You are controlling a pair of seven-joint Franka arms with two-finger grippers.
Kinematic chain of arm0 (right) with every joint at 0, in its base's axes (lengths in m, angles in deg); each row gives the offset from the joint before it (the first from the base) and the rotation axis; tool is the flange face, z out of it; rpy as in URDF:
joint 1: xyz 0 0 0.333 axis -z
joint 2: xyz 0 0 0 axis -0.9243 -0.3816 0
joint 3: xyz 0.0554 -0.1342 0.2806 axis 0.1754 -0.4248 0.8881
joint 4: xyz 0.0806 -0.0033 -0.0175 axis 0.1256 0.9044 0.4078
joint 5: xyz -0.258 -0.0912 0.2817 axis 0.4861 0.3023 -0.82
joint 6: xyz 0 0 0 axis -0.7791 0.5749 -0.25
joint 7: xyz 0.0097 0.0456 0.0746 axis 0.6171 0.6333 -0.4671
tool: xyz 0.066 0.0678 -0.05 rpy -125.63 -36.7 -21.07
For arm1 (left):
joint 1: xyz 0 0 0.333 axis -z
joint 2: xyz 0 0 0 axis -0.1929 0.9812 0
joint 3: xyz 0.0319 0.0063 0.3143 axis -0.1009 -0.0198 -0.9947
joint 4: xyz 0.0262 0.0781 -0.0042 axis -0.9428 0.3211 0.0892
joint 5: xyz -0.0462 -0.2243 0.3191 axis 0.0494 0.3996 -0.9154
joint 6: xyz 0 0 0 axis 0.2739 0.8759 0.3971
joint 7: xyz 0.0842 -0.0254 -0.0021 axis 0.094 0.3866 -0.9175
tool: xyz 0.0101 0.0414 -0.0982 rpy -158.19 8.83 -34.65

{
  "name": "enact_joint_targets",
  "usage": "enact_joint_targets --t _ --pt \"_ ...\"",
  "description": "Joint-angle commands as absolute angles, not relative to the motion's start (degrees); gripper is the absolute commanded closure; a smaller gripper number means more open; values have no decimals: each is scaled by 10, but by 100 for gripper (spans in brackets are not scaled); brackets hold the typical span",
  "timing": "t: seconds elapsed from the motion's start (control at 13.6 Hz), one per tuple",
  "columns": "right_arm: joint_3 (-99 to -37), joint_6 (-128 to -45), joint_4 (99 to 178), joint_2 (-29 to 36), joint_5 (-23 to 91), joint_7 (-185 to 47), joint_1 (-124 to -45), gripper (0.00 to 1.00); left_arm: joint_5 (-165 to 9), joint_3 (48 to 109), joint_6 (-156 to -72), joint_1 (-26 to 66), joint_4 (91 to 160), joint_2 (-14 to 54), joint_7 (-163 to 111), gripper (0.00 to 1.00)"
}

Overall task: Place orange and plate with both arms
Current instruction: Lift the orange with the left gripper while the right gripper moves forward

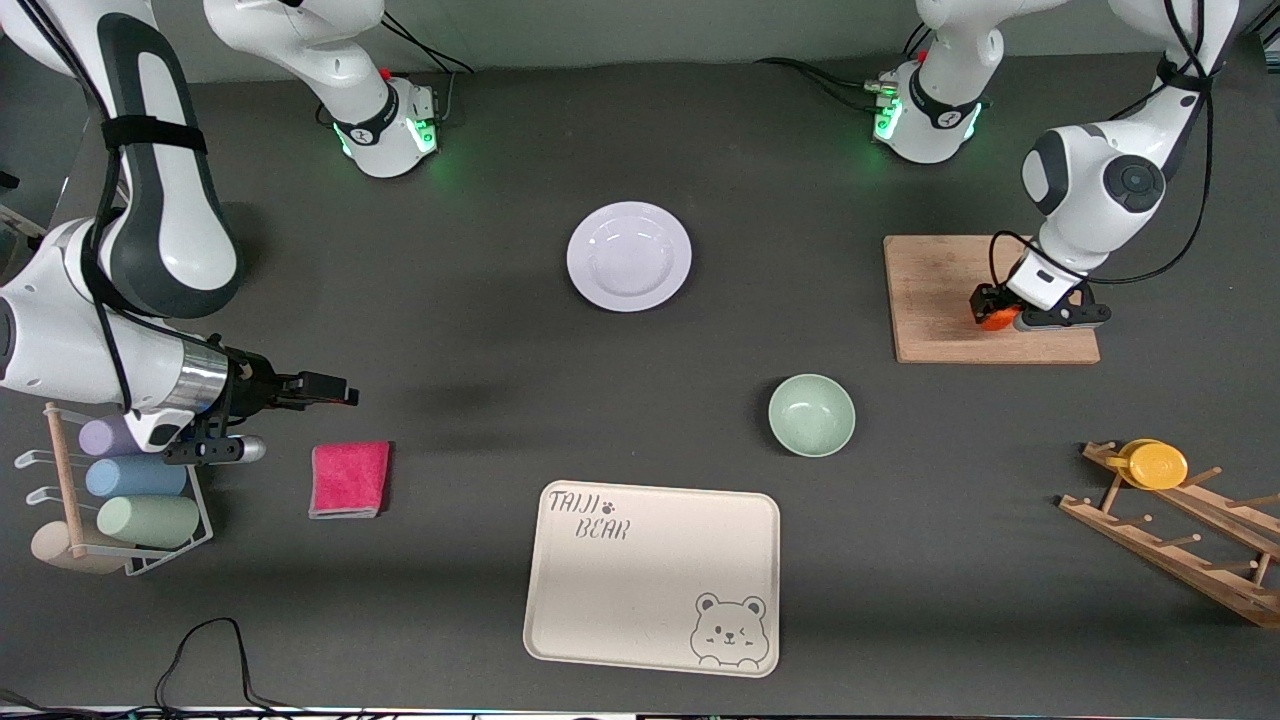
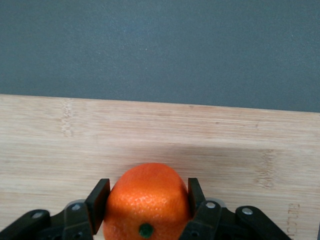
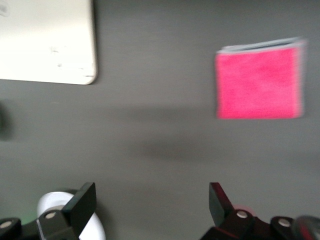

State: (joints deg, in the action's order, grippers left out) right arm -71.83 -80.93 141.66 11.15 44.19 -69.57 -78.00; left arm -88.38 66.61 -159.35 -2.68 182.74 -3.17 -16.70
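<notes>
1. Well, nearest the front camera lies the cream bear tray (image 1: 650, 575), flat and low, with bare dark surface (image 1: 480, 330) all round it; nothing there crowds a carry
2. Up from it, the pink cloth (image 1: 349, 479) sits just beside the cup rack (image 1: 110, 495) at the right arm's end, and the right pincer (image 1: 335, 388) hangs above the surface by the cloth with its jaws wide apart and nothing in them; that arm is on the move. A careless swing from there could brush the rack
3. Toward the left arm's end, the mint-green bowl (image 1: 811, 414) stands between the tray and the wooden board (image 1: 990, 298). A low sweep from board to plate would pass close to it, so I'd want the fruit lifted well clear first
4. On the board, the left pincer (image 1: 995, 312) is clamped on the orange (image 2: 147, 202), fingers (image 2: 97, 197) pressed to either side, the fruit resting on the wood. It is round and slick-skinned, gripped low, so it may roll or squirt out on the lift
5. The peg rack with a yellow mug (image 1: 1157, 463) stands well apart from the board
6. Farthest, the plate (image 1: 629, 256) lies alone with open room on every side; its raised rim could catch a low approach
</notes>
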Motion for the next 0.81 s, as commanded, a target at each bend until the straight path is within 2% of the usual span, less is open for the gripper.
enact_joint_targets --t 0.0,0.22,0.37,0.51,0.73 --pt "-720 -813 1418 88 367 -701 -784 0 -884 669 -1506 -6 1808 -90 -175 100" --pt "-720 -808 1414 47 246 -702 -783 0 -848 669 -1278 61 1702 -147 -232 100" --pt "-719 -809 1397 14 183 -708 -782 0 -822 669 -1154 119 1621 -156 -312 100" --pt "-719 -807 1389 -7 120 -713 -781 0 -797 670 -1123 177 1597 -174 -386 100" --pt "-719 -806 1375 -43 14 -715 -780 0 -772 670 -1130 248 1582 -179 -485 100"
